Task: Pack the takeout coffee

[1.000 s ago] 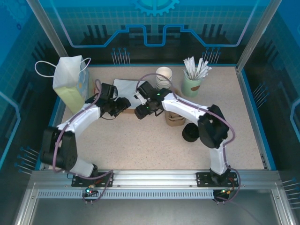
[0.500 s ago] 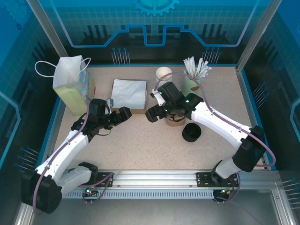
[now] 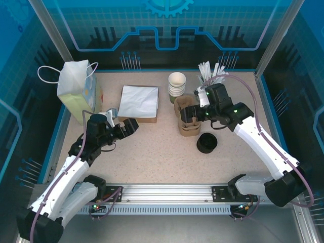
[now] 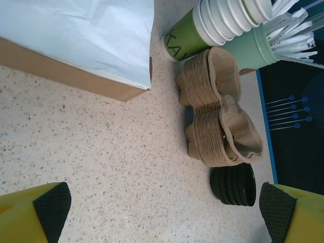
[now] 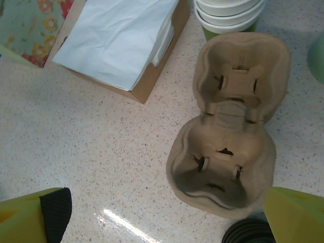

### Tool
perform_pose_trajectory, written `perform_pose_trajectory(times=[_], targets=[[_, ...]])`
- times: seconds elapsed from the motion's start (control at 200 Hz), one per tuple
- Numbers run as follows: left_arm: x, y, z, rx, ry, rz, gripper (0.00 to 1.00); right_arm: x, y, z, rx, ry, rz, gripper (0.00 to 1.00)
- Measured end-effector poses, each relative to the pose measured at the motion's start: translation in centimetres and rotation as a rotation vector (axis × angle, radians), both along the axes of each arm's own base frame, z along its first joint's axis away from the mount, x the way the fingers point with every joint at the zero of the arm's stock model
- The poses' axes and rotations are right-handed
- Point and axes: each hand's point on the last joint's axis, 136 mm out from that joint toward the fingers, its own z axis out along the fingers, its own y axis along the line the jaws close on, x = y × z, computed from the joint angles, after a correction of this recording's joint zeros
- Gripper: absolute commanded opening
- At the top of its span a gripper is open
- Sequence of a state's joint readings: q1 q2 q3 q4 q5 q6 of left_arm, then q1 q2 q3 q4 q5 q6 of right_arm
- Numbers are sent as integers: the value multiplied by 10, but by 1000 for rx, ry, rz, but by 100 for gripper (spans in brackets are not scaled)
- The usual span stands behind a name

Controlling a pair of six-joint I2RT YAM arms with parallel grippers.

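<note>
Nothing packed yet, I judge: the olive-green paper cup with white rim (image 3: 176, 83) stands upper centre, outside the brown pulp carrier (image 5: 223, 126). My left pincer (image 4: 163, 207) and right pincer (image 5: 172, 212) gape apart, empty.

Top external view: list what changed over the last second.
Both arms rose from beside the napkin box. The left gripper came toward the near left, and the right gripper swung right to hover over the brown carrier stack. Both grippers' jaws stand wide open with nothing between them. The napkin box, stack of green cups, black lids and paper bag stayed put.
</note>
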State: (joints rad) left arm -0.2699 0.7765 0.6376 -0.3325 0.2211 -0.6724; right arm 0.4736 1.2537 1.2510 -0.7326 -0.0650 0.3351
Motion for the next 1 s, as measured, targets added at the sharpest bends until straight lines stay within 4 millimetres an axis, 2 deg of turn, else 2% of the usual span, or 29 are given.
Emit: perform_pose_trajectory(times=[0.165, 0.275, 0.41, 0.545, 0.75, 0.886, 1.001], targets=[[-1, 0, 5, 14, -31, -13, 99, 4, -15, 0, 27, 44, -65, 100], [-1, 0, 5, 26, -41, -21, 99, 12, -15, 11, 51, 45, -99, 100], [-1, 2, 5, 39, -48, -20, 99, 32, -9, 28, 78, 44, -128, 99], [0, 3, 4, 59, -58, -21, 99, 58, -2, 35, 86, 61, -163, 91], [0, 4, 4, 65, -60, -20, 99, 113, 0, 38, 99, 108, -268, 80], [1, 4, 4, 70, -63, -20, 99, 144, 5, 29, 117, 156, -325, 73], [1, 4, 3, 78, -66, -25, 99, 167, 10, 15, 115, 197, -363, 67]])
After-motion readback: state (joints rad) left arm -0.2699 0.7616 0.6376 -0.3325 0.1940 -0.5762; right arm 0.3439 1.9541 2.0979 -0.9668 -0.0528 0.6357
